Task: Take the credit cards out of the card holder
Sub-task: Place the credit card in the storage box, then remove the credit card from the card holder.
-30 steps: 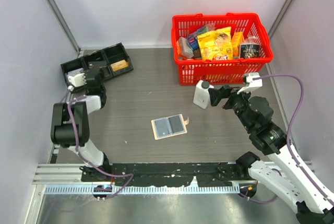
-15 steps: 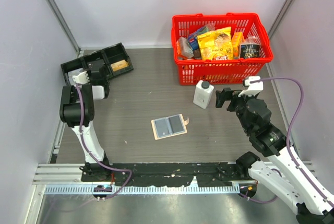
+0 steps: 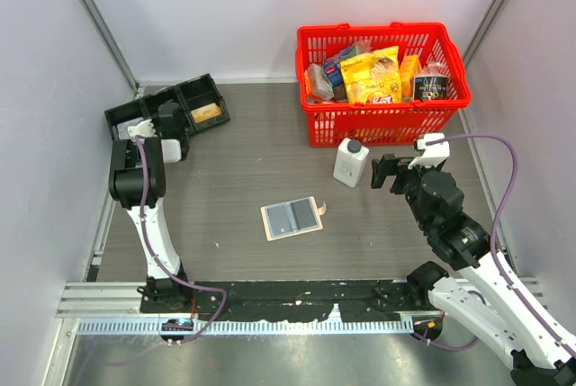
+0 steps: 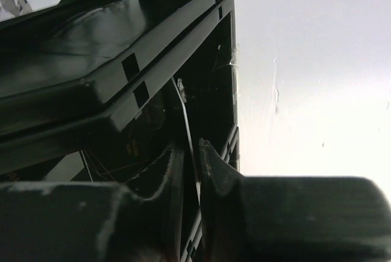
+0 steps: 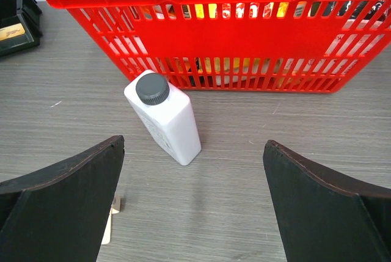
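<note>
Card holder (image 3: 291,218) unmoved; right tool (image 5: 194,146), wide open, retreated from bottle (image 5: 165,118); left tool (image 4: 190,146) unclear.

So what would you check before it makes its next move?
1. The holder lies open and flat on the table: ok.
2. Whether cards remain in the holder: cannot tell, too small.
3. The left gripper is at the tray; whether it is rid of the thin strip between its jaws: cannot tell.
4. The right gripper is open and empty: ok.
5. The bottle stands upright, apart from the right gripper: ok.
</note>
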`<state>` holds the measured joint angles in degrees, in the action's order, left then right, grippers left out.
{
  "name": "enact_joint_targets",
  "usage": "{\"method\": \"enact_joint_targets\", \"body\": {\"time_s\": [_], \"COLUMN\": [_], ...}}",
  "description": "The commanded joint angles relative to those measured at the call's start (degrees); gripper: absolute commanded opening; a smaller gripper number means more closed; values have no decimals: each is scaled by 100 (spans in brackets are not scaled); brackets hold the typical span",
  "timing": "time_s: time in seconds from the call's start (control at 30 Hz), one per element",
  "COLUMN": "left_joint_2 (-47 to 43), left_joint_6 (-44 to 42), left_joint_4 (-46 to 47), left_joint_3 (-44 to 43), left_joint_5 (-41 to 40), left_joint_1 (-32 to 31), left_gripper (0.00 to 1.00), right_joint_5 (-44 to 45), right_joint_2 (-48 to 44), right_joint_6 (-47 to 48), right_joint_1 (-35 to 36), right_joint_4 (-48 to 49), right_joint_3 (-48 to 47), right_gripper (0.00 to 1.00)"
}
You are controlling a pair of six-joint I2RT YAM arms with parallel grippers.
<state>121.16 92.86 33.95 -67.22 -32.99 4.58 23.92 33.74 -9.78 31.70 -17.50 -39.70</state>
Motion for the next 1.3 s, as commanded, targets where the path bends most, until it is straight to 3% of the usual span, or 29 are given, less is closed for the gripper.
{"method": "enact_joint_targets", "body": {"time_s": [0.0,0.33,0.7,0.87,1.0,1.27], "left_joint_2": [-75,-514,-1752,-2710,-3484,-4636], "left_joint_6": [162,531,628,-38,-1197,-3508], "left_joint_4": [-328,-776,-1277,-1926,-2726,-4404], "left_joint_3": [-134,227,841,1088,1132,1255], "left_joint_5": [-32,275,1031,1593,2164,2851], "left_joint_1": [34,26,-18,-211,-405,-1810], "left_gripper": [22,62,98,100,100,100], "right_joint_5": [-2,-2,-413,-1073,-1758,-2243], "right_joint_2": [-34,-236,176,878,1432,2048], "right_joint_6": [82,20,-341,-323,-366,-516], "right_joint_1": [-24,-15,-15,-15,-15,248], "right_joint_4": [308,150,-447,-1061,-1484,-1397], "right_joint_3": [-46,-187,-784,-1249,-1566,-1575], "right_gripper": [100,100,100,91,87,85]}}
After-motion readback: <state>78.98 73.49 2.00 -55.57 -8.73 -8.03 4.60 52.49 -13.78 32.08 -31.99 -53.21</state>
